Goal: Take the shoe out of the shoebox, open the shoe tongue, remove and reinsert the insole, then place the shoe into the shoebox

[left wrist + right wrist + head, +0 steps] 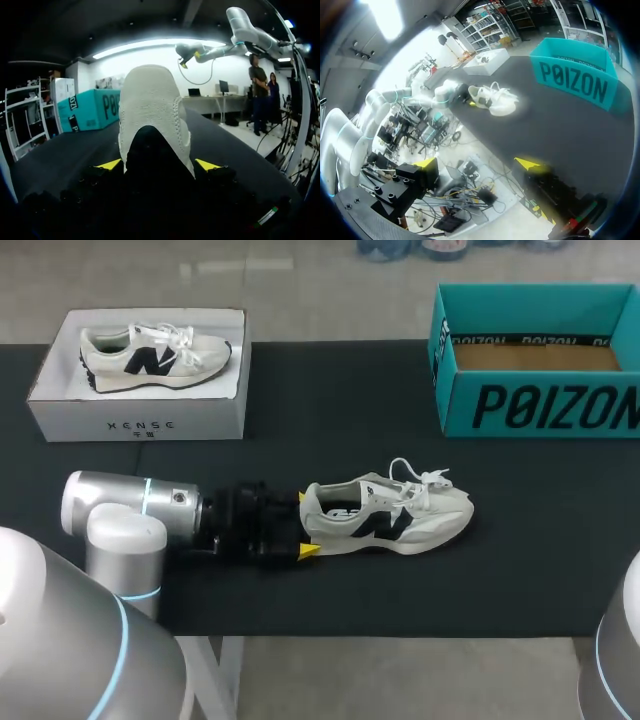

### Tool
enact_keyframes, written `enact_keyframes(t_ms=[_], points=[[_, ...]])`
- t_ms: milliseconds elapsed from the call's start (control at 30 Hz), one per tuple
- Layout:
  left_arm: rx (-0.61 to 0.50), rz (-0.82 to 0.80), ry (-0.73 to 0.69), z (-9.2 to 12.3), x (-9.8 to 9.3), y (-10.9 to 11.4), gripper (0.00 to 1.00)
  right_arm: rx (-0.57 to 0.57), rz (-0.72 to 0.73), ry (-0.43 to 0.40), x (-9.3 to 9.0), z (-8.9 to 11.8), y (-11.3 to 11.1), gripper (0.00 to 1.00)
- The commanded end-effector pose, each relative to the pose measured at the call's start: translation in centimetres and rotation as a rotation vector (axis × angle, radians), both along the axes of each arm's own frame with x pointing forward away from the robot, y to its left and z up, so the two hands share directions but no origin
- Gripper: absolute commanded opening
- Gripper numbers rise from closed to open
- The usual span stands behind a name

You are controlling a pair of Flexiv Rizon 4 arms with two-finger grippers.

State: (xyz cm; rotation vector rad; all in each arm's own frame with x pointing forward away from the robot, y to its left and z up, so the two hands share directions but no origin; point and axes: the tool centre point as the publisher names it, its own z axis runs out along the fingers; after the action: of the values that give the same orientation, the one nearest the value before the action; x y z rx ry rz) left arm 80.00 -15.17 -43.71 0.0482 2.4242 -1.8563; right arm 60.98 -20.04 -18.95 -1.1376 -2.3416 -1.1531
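Head view is showing left fingers [309,550] pinching the heel of the shoe [390,515] lying on the black worktop [330,420]; right fingers [426,163] are hanging spread beyond its edge.

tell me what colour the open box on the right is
The box is teal, with black lettering on its side; clearest in the head view.

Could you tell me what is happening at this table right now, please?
The left tool is closed on the heel of a white shoe that lies on the black table, outside both boxes. The teal shoebox at the far right stands open and empty. The right tool is open, holds nothing and hangs off the table's edge. A second shoe lies in a white box at the far left.
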Motion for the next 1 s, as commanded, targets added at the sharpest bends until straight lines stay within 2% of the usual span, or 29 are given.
enact_keyframes(t_ms=[33,400,633,733,1000], points=[[0.000,0.001,-0.001,-0.3,-0.1,-0.3,0.00,-0.199,-0.150,-0.104,-0.9,0.1,0.3,1.00],[0.000,0.001,-0.001,-0.3,-0.1,-0.3,0.00,-0.199,-0.150,-0.104,-0.9,0.1,0.3,1.00],[0.000,0.001,-0.001,-0.3,-0.1,-0.3,0.00,-0.310,-0.229,-0.120,0.2,1.4,7.8,1.00],[0.000,0.001,-0.001,-0.3,-0.1,-0.3,0.00,-0.363,-0.306,-0.085,0.3,1.5,10.5,1.00],[0.000,0.001,-0.001,-0.3,-0.1,-0.3,0.00,-0.502,-0.497,-0.085,0.2,1.1,16.6,1.00]])
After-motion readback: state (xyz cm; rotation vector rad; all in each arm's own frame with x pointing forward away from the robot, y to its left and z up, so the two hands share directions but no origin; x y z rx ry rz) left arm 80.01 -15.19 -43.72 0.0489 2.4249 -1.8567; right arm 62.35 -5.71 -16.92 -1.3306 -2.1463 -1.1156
